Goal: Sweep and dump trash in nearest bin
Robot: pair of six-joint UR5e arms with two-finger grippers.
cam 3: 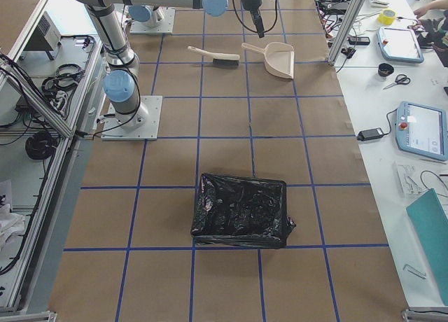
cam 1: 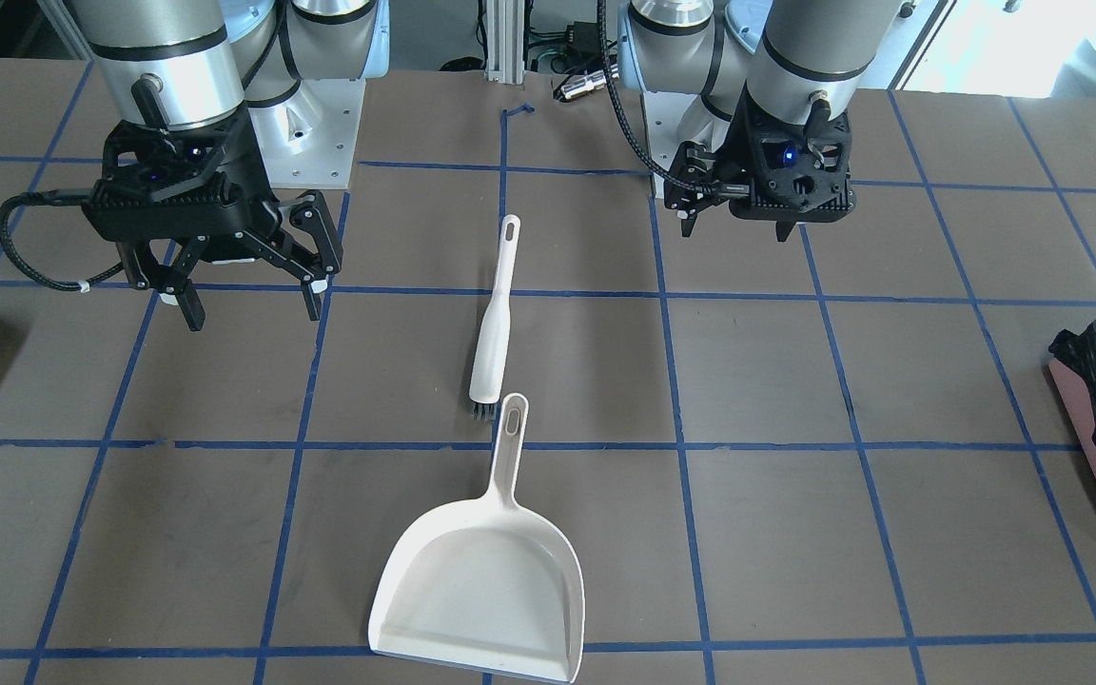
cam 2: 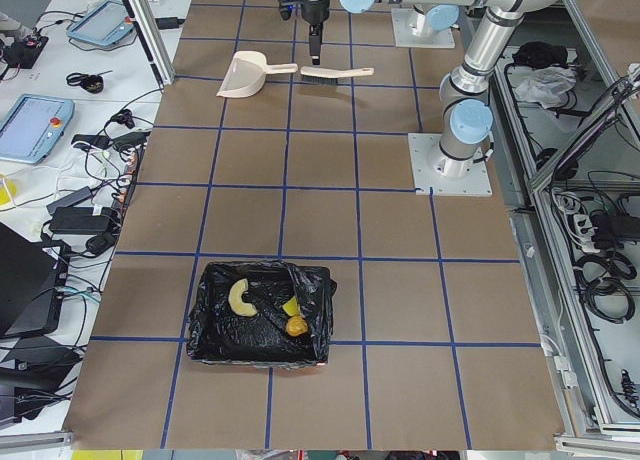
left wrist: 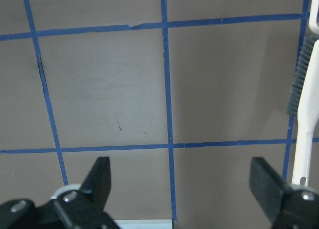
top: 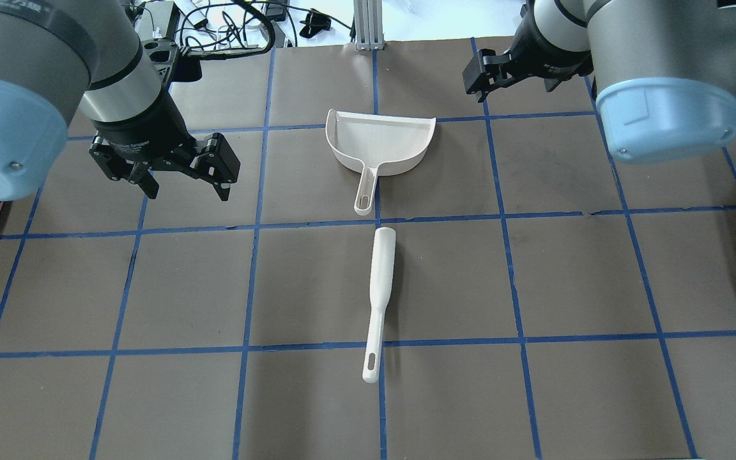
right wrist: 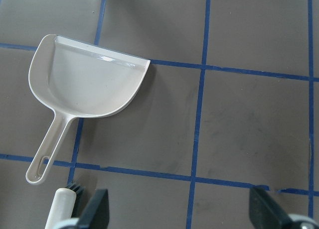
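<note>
The trash (cam 2: 240,298) lies inside the bin (cam 2: 205,330), a pink-sided box lined with a black bag (cam 1: 1095,447) at the table end on my left. An empty cream dustpan (cam 1: 481,590) (top: 377,144) (right wrist: 84,84) rests flat mid-table. A white hand brush (cam 1: 494,323) (top: 382,281) (left wrist: 309,114) lies in line with its handle. My left gripper (top: 188,191) (cam 1: 734,228) (left wrist: 182,179) hovers open beside the brush, holding nothing. Open and empty too, my right gripper (cam 1: 253,312) (top: 486,80) (right wrist: 182,206) hangs above the table near the dustpan.
A second black-bagged container (cam 3: 241,210) sits at the table end on my right. Blue tape lines grid the brown tabletop (top: 572,275). Tablets and cables (cam 2: 35,120) lie on the white benches beyond the far edge.
</note>
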